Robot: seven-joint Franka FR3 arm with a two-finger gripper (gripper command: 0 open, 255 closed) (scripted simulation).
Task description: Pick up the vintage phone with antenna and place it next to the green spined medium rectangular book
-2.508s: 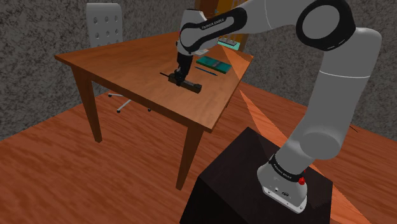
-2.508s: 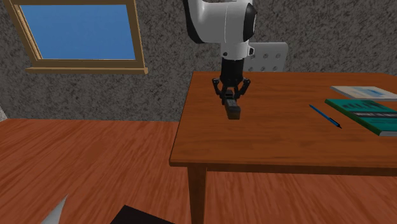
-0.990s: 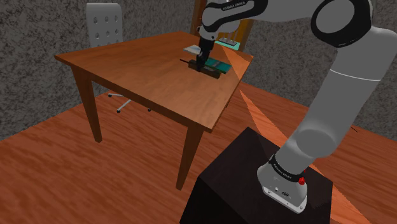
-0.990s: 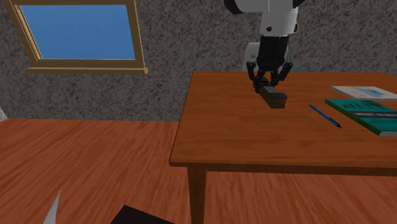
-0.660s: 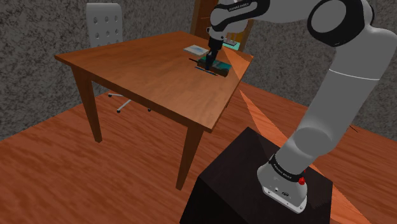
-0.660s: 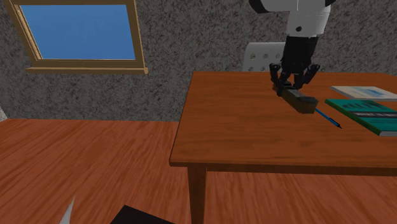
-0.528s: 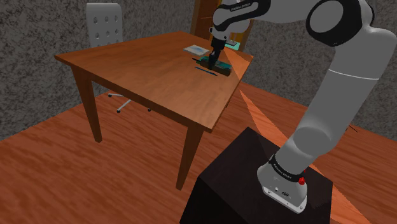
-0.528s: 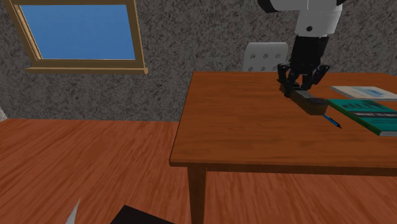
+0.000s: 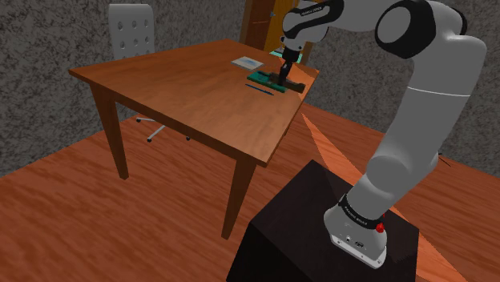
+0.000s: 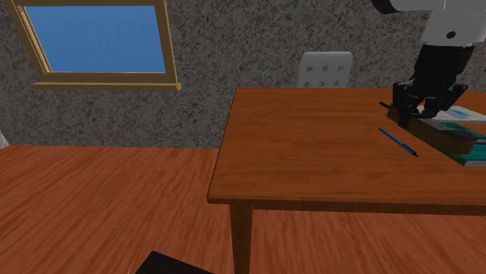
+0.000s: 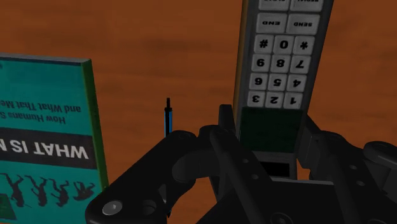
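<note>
My black gripper (image 9: 284, 78) is shut on a dark vintage phone (image 9: 292, 86), which hangs just over the far right part of the wooden table (image 9: 184, 88). In the wrist view the fingers (image 11: 227, 135) clasp the phone (image 11: 280, 70) at its dark screen, with the grey keypad pointing away from the hand. The green book (image 11: 44, 146) lies flat beside the phone, and a blue pen (image 11: 168, 118) lies between them. From the second exterior view, the gripper (image 10: 417, 106) holds the phone (image 10: 445, 128) low in front of the green book (image 10: 467, 152).
A blue pen (image 10: 399, 142) lies on the table near the book. A pale book (image 10: 466, 114) lies behind the green one. A grey chair (image 9: 131, 32) stands behind the table. The black stand (image 9: 320, 232) is in front.
The arm has carried the phone from the table's middle across to the green book, towards the second exterior view's right. The fingers have stayed shut on the phone throughout.
</note>
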